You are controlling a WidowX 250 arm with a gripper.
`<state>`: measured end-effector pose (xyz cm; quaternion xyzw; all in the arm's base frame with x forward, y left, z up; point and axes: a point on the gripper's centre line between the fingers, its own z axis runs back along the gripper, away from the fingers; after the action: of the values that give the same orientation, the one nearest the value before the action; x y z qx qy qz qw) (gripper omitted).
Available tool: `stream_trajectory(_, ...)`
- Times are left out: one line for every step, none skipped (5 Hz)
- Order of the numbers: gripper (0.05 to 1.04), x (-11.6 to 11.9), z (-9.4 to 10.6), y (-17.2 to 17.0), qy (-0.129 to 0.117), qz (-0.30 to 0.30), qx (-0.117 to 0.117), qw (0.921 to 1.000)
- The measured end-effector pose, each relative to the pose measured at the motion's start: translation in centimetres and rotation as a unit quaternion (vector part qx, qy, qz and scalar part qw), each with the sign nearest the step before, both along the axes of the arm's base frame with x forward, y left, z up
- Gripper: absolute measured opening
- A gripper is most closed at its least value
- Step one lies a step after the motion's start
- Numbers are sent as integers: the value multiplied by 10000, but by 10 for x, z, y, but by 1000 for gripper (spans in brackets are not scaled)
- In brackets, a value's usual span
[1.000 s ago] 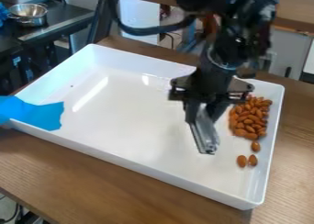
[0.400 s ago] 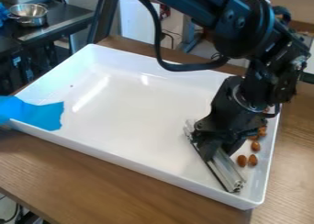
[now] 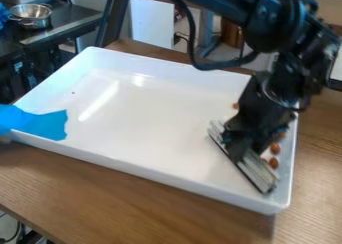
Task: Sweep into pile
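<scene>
My gripper (image 3: 239, 147) is low over the right part of the white tray (image 3: 147, 174), shut on a grey metal bar (image 3: 256, 171). The bar lies slanted, from the tray's right-centre down toward its front right corner. Between bar and right wall sit a few almonds (image 3: 274, 148), with another almond (image 3: 273, 163) just in front of them. One more almond (image 3: 235, 106) shows behind the gripper, to its left. The arm hides most of the back right of the tray, where other almonds may lie.
Blue tape (image 3: 41, 122) covers the tray's left front edge. The tray stands on a wooden table (image 3: 127, 200). A metal bowl (image 3: 31, 15) rests on a dark counter at the back left.
The gripper swung right and down with the bar, then moved slightly back. The front almonds still sit about as far from the right wall, and the tray has shifted slightly left.
</scene>
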<state>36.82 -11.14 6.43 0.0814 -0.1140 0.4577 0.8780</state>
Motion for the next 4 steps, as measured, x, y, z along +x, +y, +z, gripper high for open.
stream_trajectory(378, 15, 5, 5, 27, 40, -109, 9999)
stream_trajectory(378, 29, 18, 11, -144, 45, -199, 9997)
stream_trajectory(378, 38, 23, 23, -202, -29, -205, 9996)
stream_trajectory(378, 27, 18, 30, -100, -482, -105, 9987)
